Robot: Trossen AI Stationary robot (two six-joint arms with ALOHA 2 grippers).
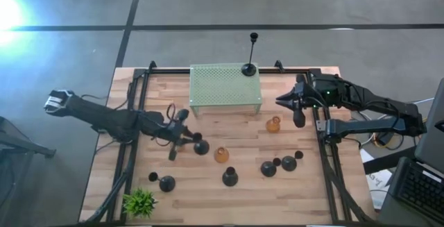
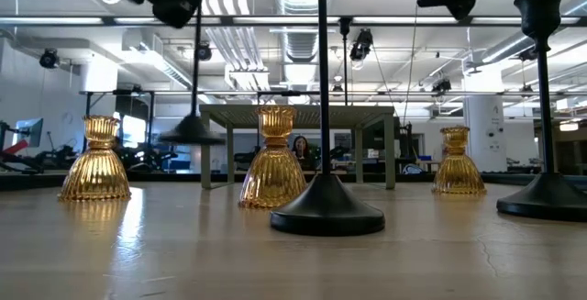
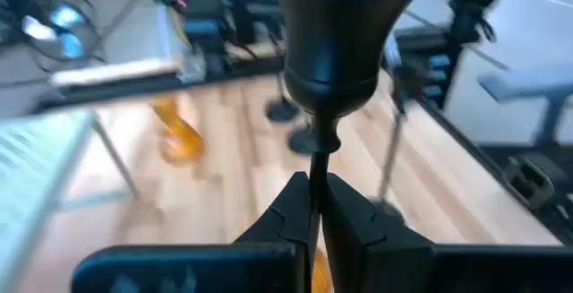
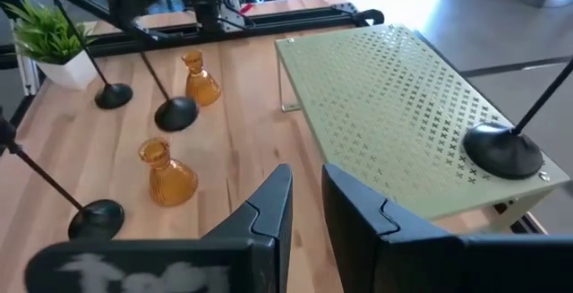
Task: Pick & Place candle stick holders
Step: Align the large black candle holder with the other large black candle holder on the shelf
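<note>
My left gripper [image 1: 182,131] is over the table's left middle, shut on a tall thin black candle stick holder [image 3: 338,33]. Its cup stands above the fingers. Its base is hidden in the left wrist view. My right gripper [image 4: 304,208] is open and empty beside the right end of the mint-green stand [image 1: 225,87]; it also shows in the high view [image 1: 288,103]. Another tall black holder [image 1: 248,69] stands by its round base on the stand's far right corner. Amber glass holders [image 1: 273,124] [image 1: 221,155] and several black holders [image 1: 229,177] stand on the table. My left gripper pinches the holder's thin stem [image 3: 316,172] between its two fingers, a little below the cup. The fingers come level from the table's left and lie across the stem. The holder stands upright in the hold. Its base is off the table.
A small leafy plant [image 1: 141,201] stands at the near left corner. Black holders [image 1: 268,168] [image 1: 289,163] [image 1: 166,183] stand across the near half of the table. Black frame rails [image 1: 322,150] run along both sides. In the low view a tall holder [image 2: 326,210] stands close in front.
</note>
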